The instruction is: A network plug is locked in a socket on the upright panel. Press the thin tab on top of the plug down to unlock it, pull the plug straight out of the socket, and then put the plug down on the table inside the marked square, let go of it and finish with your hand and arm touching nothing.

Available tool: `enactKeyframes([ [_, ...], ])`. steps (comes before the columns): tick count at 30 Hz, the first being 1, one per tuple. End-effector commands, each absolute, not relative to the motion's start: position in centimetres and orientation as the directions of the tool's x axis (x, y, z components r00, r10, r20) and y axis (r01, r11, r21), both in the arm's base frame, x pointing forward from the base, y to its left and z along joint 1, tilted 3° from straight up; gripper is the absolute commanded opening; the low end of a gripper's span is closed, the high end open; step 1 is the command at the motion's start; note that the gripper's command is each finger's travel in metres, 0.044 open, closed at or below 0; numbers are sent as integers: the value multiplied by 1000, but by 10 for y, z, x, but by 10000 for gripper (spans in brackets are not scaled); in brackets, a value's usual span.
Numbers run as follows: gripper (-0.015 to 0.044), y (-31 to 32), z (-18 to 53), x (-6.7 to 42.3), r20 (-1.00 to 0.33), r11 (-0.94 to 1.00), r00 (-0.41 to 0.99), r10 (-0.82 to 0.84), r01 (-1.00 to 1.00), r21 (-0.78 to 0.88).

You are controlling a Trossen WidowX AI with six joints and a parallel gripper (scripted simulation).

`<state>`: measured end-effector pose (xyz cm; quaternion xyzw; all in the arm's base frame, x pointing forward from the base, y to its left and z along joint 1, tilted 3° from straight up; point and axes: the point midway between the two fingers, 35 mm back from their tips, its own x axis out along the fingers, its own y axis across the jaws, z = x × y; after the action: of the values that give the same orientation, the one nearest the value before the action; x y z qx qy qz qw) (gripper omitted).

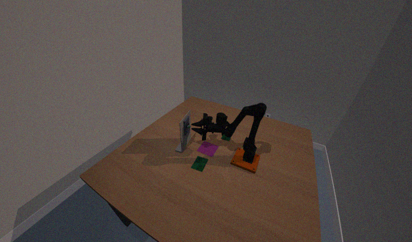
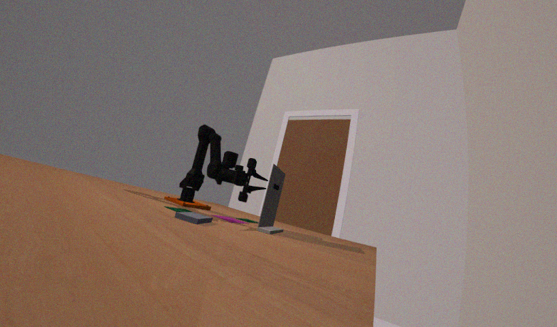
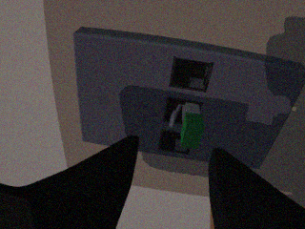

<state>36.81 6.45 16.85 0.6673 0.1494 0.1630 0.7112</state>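
The upright grey panel stands on the table. The plug has a green rear part and a pale front in the middle of three openings. The thin pale tab shows slanting beside its front in the wrist view. My gripper is partly open and empty, level with the upper panel and close in front of it. The plug shows beyond the gap between the fingertips, nearer the right finger in the wrist view. A magenta square lies flat on the table before the panel.
One green square and another green square lie either side of the magenta one. A low grey block lies near one green square. The arm's orange base stands behind the squares.
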Motion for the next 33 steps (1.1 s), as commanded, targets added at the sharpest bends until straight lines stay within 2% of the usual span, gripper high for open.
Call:
enactKeyframes([
  [1, 156, 65, 165, 375, -4, 52, 904, 427, -20, 998],
  [14, 156, 69, 164, 391, -3, 51, 904, 427, -21, 998],
  [33, 29, 69, 164, 391, -3, 51, 904, 427, -21, 998],
])
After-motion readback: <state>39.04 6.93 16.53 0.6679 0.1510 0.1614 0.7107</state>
